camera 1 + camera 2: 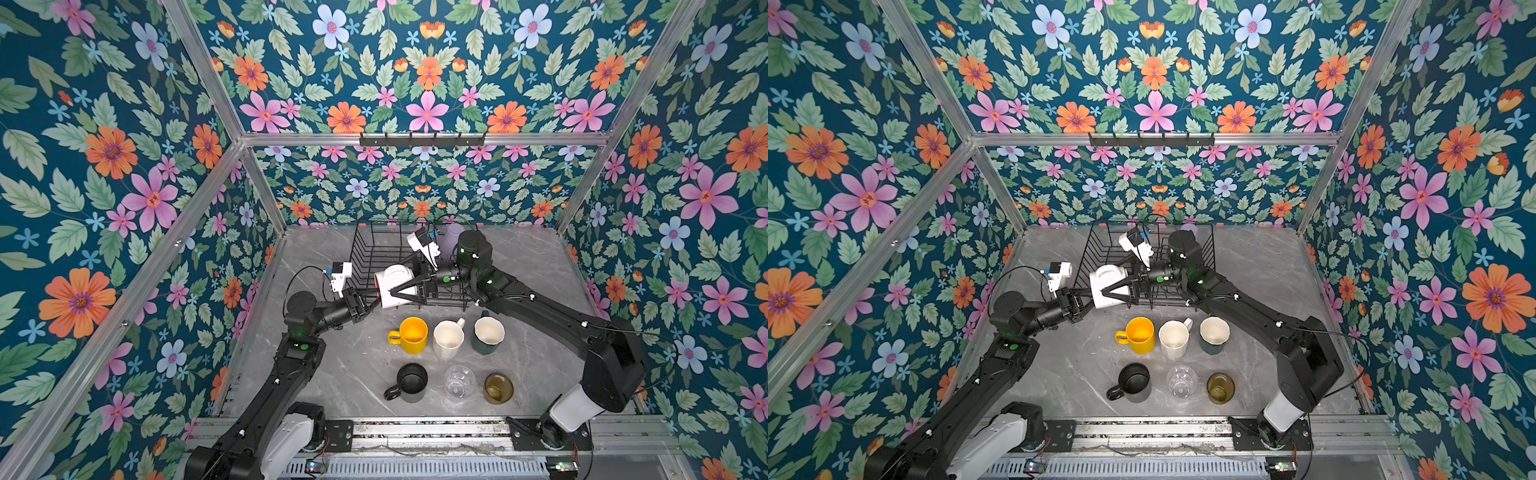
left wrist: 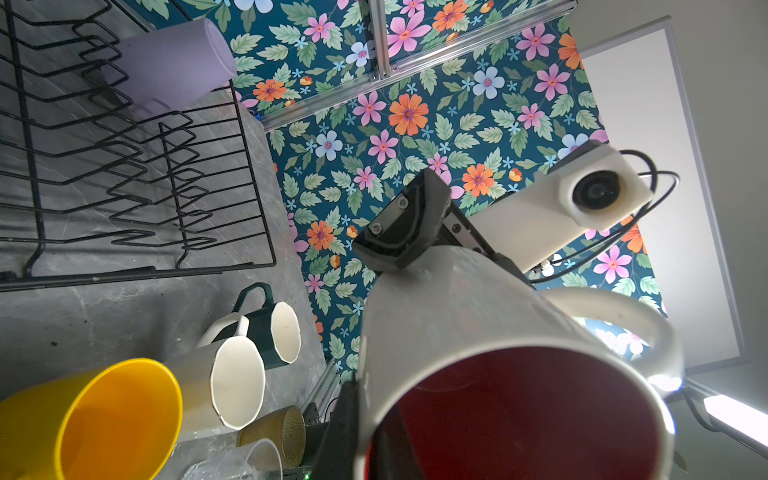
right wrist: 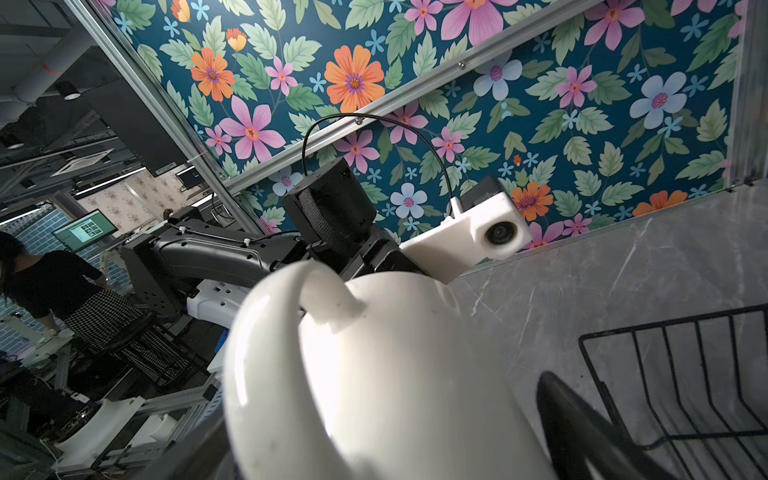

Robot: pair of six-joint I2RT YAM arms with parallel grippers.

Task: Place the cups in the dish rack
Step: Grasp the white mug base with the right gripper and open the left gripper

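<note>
The white mug with red inside (image 1: 395, 286) (image 2: 478, 332) (image 3: 374, 374) hangs on its side above the front edge of the black wire dish rack (image 1: 374, 249) (image 2: 124, 166). My left gripper (image 1: 374, 303) (image 2: 365, 436) is shut on its rim, one finger inside and one outside. My right gripper (image 1: 397, 282) (image 3: 374, 457) is open, its jaws straddling the mug's body from the base end. The lilac tumbler (image 1: 453, 239) (image 2: 174, 66) lies in the rack's far right corner.
In front of the rack stand the yellow mug (image 1: 411, 334), cream mug (image 1: 448, 338) and dark green mug (image 1: 488, 334). Nearer me are the black mug (image 1: 411, 382), clear glass (image 1: 459, 382) and amber glass (image 1: 498, 387).
</note>
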